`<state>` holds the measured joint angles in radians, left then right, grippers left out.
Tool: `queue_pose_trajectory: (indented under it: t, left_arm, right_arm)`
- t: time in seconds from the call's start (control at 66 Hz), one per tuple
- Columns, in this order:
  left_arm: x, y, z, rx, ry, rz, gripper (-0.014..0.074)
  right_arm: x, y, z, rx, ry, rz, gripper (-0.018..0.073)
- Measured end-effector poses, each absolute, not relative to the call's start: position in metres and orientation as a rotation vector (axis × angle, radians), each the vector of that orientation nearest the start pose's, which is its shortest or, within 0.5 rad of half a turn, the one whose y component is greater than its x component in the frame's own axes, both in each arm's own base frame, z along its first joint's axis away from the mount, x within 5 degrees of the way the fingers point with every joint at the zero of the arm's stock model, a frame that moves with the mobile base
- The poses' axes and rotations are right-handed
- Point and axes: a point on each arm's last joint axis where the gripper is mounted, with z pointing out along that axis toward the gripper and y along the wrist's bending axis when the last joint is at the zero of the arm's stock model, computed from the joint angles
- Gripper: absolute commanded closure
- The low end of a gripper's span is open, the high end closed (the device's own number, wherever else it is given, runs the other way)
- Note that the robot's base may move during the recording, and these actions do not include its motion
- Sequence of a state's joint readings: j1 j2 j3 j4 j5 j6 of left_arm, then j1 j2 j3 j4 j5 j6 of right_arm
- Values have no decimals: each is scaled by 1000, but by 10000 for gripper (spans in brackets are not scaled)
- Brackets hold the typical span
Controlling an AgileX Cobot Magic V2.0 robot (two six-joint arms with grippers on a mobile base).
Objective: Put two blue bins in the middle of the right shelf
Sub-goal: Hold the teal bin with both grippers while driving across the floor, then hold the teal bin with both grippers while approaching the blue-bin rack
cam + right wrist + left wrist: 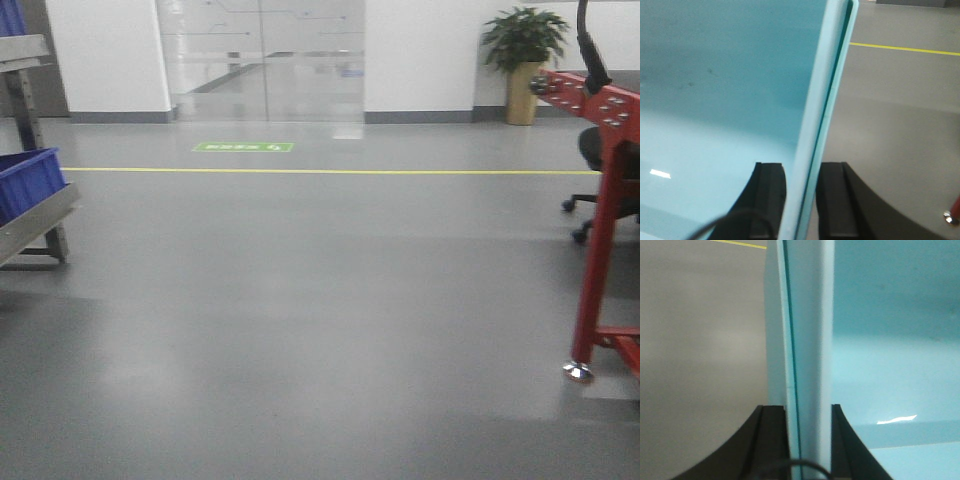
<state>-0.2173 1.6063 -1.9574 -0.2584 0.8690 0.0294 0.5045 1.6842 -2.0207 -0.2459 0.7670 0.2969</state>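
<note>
A blue bin is held between my two arms and looks pale blue up close. My left gripper [807, 407] is shut on the bin's left wall [805, 340], with one finger outside and one inside. My right gripper [801, 165] is shut on the bin's right wall [822, 100] in the same way. The bin's inside [715, 75] is empty where it shows. A second blue bin [28, 182] sits on a metal shelf [40, 225] at the left edge of the front view. A corner of another blue bin [12, 18] shows on the level above. The right shelf is out of view, and neither gripper shows in the front view.
Grey floor [320, 320] stretches ahead with a yellow line [330, 171] across it. A red metal frame [600, 200] stands at the right, with a black office chair [600, 190] behind it. A potted plant [522, 60] and glass doors [262, 60] are at the far wall.
</note>
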Motion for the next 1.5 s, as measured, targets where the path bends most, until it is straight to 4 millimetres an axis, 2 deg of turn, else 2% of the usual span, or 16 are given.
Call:
queue_pose_trajectory:
  t: [1.5]
  left_arm:
    - [336,-92,495,205,1987,-425,707]
  right_arm:
    - [336,168,494,-251,1880,264,712]
